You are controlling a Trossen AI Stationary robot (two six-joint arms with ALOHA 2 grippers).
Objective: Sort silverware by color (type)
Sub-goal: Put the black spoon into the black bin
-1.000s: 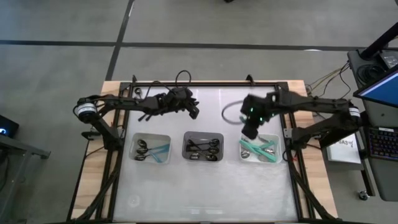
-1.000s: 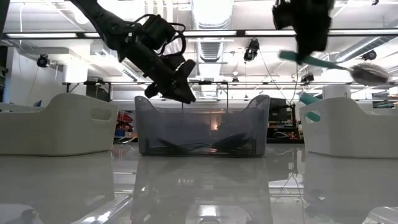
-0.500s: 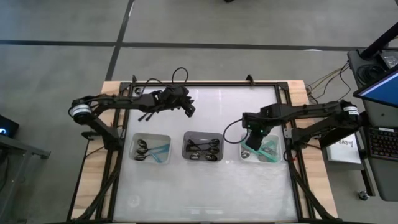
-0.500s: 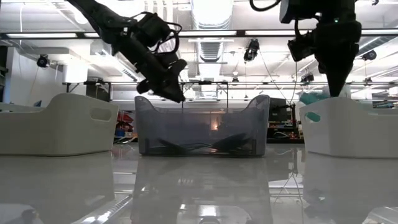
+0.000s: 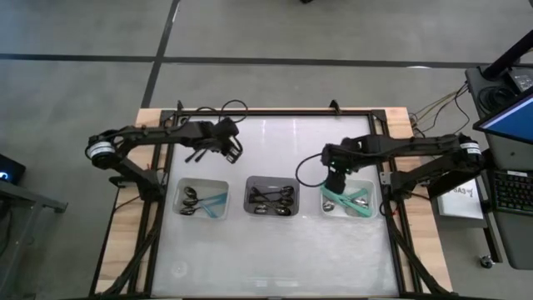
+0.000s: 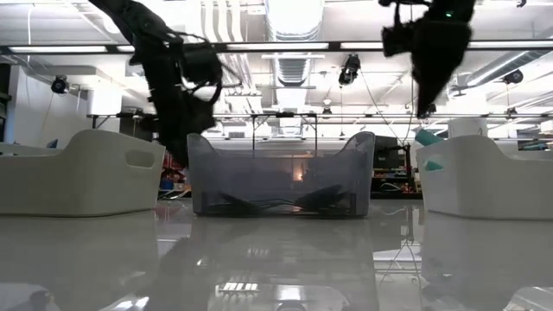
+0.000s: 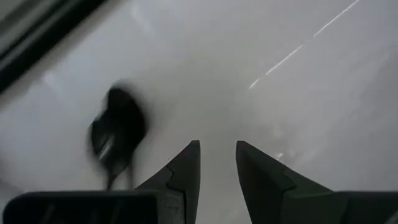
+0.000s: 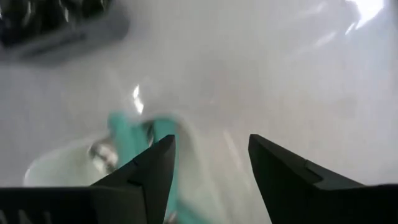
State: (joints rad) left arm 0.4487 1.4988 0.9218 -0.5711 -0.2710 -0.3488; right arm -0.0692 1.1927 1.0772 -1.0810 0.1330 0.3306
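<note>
Three small trays stand in a row near the table's middle. The left tray point(image 5: 202, 182) holds spoons point(image 5: 191, 201) with light-blue handles. The grey middle tray point(image 5: 272, 179) holds black spoons point(image 5: 271, 198). The right tray point(image 5: 373, 200) holds mint-green spoons point(image 5: 348, 205) point(image 8: 124, 140). My right gripper point(image 5: 336, 185) point(image 8: 211, 146) hangs open and pointing down over the right tray's far left corner, nothing between its fingers. My left gripper point(image 5: 235, 155) point(image 7: 217, 152) is open over bare table beyond the left tray. A dark blurred thing point(image 7: 118, 134) lies beside it.
The white tabletop point(image 5: 275, 250) lies bare on the near side of the trays and between the two arms at the far side. A black frame point(image 5: 275, 111) borders the table. Cables loop off both arms point(image 5: 310, 171).
My right gripper, which held a mint-green spoon, has come down over the right tray and opened; the spoon is no longer between its fingers. My left gripper has swung toward the table's left edge and tipped steeply downward, its finger gap unchanged.
</note>
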